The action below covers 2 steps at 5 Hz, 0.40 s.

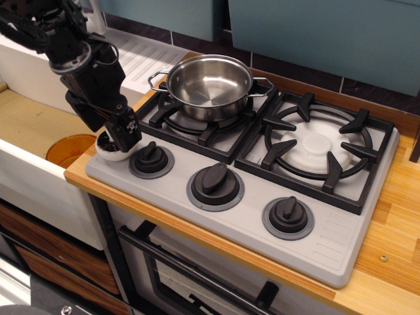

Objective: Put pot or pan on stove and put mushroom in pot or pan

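The shiny steel pan [210, 85] with two loop handles stands on the left burner grate of the grey stove [341, 243]. It is empty. The white mushroom [109, 151] lies cap-down on the stove's front left corner, just left of the leftmost knob. My gripper [125, 138] is lowered straight onto it, and the dark fingers [128, 130] cover the stem. The cap's left side and front show. The fingers hide whether they are pressed on the stem.
Three black knobs [215, 180] line the stove's front. The right burner [318, 146] is bare. A white sink [39, 125] with an orange bowl in it lies left of the wooden counter [394, 236]. A tiled wall rises behind.
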{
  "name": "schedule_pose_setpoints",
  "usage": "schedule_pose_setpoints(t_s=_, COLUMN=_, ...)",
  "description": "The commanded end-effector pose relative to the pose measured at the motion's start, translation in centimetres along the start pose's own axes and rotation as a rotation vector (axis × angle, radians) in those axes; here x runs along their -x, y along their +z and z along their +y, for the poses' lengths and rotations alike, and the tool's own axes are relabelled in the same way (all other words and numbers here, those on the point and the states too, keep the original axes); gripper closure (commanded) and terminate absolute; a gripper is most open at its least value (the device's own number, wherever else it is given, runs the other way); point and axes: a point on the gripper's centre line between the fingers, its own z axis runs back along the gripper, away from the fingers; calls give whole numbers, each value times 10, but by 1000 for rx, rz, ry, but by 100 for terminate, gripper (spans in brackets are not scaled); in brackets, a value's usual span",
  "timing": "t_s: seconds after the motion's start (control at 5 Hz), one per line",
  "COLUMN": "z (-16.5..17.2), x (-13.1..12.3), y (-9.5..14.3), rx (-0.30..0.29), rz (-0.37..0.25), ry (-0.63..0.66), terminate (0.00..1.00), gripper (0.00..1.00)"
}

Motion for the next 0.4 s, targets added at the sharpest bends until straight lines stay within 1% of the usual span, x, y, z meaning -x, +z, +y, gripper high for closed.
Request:
schedule_pose_setpoints(t_s=0.0, z=-1, x=-8, y=-6, rx=-9, rz=-41, ry=-11, terminate=0, gripper=0)
schedule_pose_setpoints(t_s=0.2, z=0, x=-7, y=-14, rx=2, rz=-51, ry=-24, terminate=0, gripper=0)
